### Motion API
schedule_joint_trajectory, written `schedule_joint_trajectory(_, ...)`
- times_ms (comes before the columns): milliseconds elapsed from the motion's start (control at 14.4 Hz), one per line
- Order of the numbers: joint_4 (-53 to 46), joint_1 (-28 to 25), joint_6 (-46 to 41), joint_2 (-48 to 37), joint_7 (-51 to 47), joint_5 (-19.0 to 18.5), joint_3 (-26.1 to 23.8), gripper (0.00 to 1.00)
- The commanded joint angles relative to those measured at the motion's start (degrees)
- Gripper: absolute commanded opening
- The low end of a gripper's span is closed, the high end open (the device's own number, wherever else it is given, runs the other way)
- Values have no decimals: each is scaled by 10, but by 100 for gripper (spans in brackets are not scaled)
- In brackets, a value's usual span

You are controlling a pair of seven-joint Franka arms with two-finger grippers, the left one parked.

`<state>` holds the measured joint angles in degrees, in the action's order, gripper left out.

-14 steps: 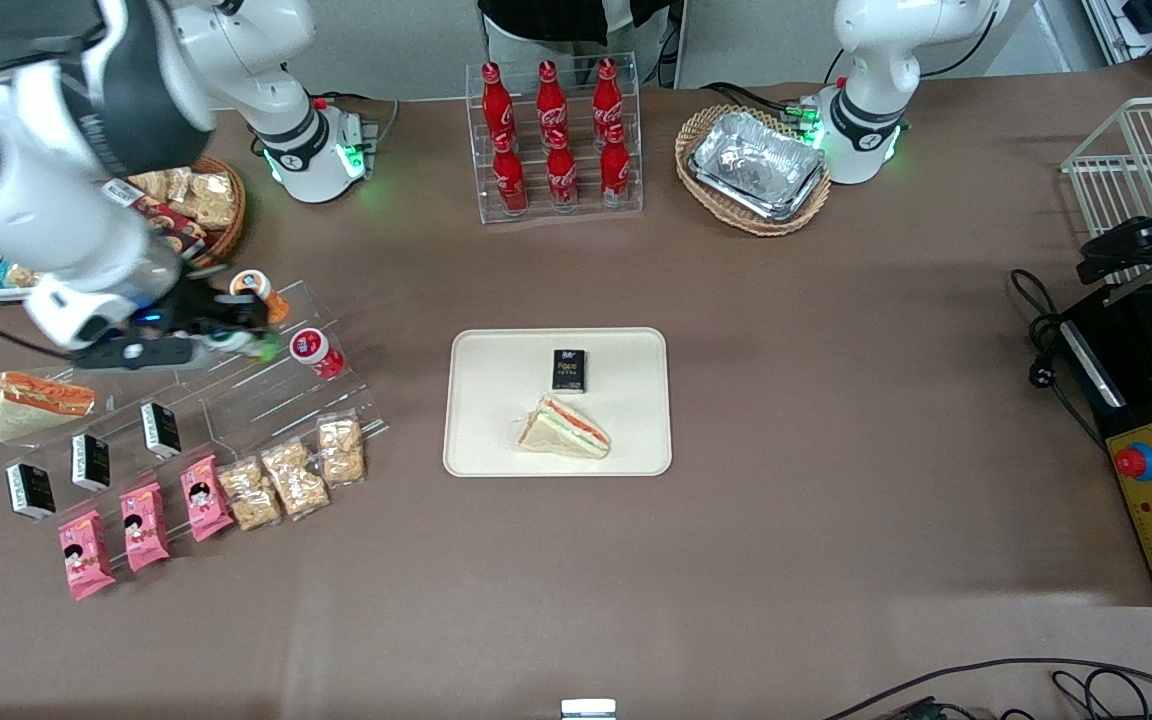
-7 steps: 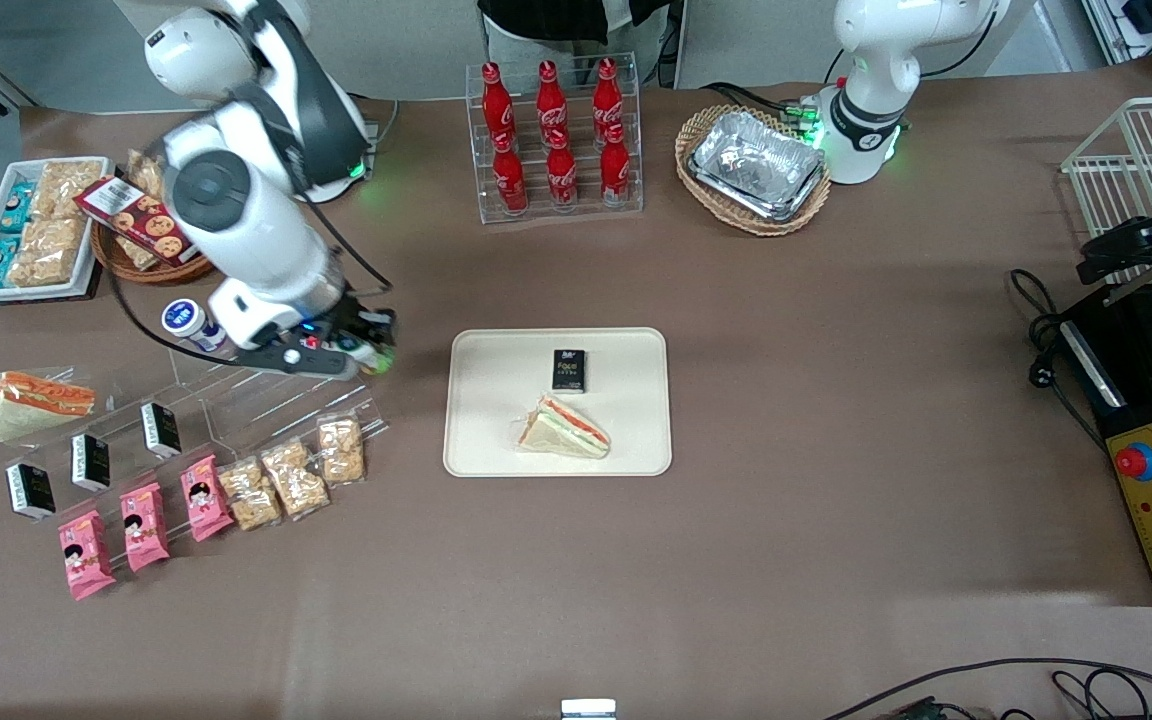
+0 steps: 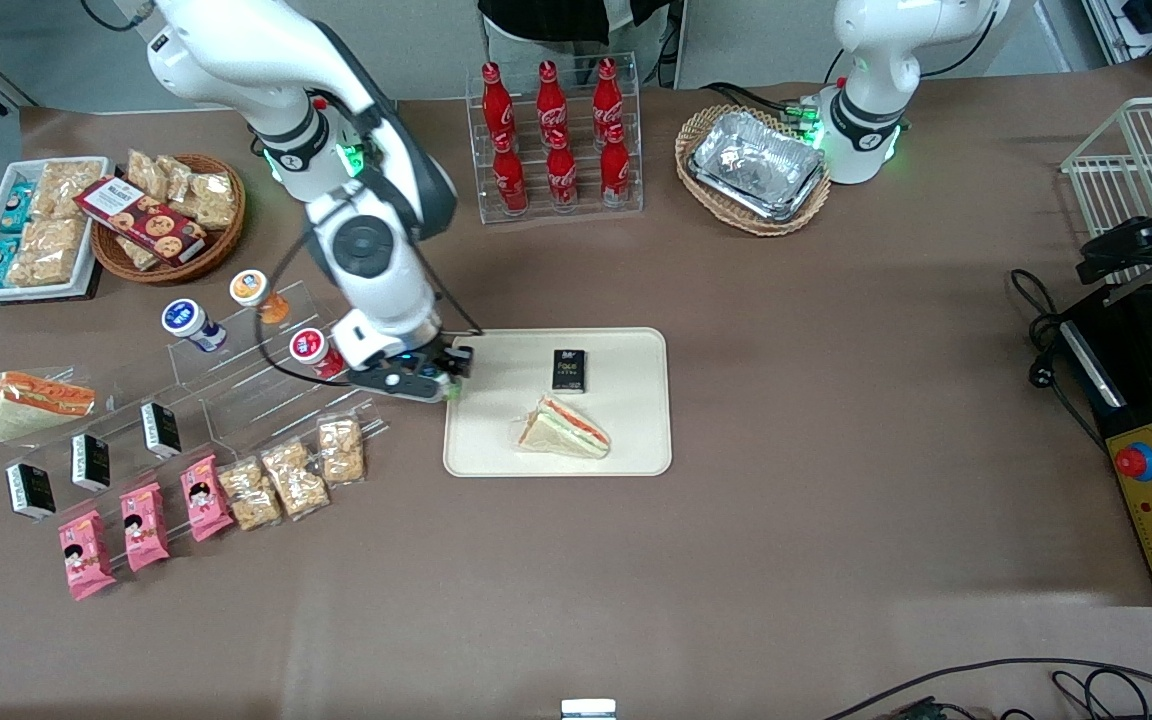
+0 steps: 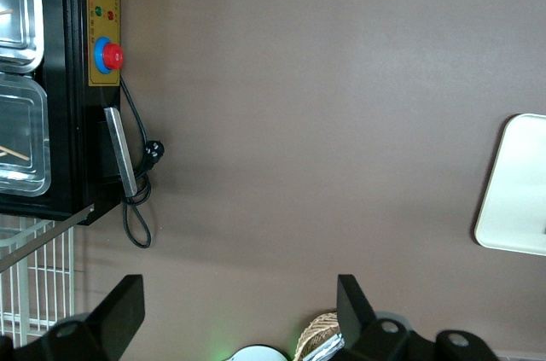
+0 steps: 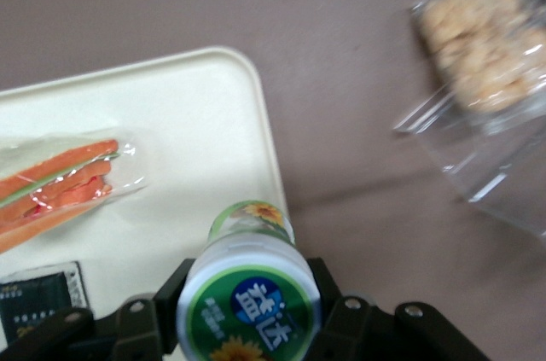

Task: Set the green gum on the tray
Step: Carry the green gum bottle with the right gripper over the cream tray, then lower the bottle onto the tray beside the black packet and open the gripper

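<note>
The right arm's gripper (image 5: 247, 314) has its jaws closed on the green gum (image 5: 249, 286), clamping the bottle at its sides just under the lid so the body hangs free. It holds the bottle in the air over the edge of the tray (image 3: 496, 455) nearest the working arm's end of the worktop. That edge is bare, while the sandwich (image 3: 564, 428) and the small black box (image 3: 568, 370) fill the tray's middle, so lowering here looks sensible.
</note>
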<state>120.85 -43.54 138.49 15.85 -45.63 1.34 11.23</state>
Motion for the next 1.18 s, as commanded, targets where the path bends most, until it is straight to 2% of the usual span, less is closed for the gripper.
schedule_joint_trajectory(0,-3,-41,64,55,-71,-1,7,28)
schedule_joint_trajectory(278,2,-52,111,90,-97,-1,7,28)
schedule_joint_trajectory(417,2,-58,122,99,-111,-1,7,33)
schedule_joint_trajectory(557,2,-59,122,103,-114,-1,7,81)
schedule_joint_trajectory(626,2,-58,122,103,-114,-1,7,95)
schedule_joint_trajectory(696,2,-58,122,102,-114,-1,8,100)
schedule_joint_trajectory(904,2,-52,111,82,-105,-2,10,100)
schedule_joint_trajectory(1113,-5,-38,11,-3,-92,-7,22,100)
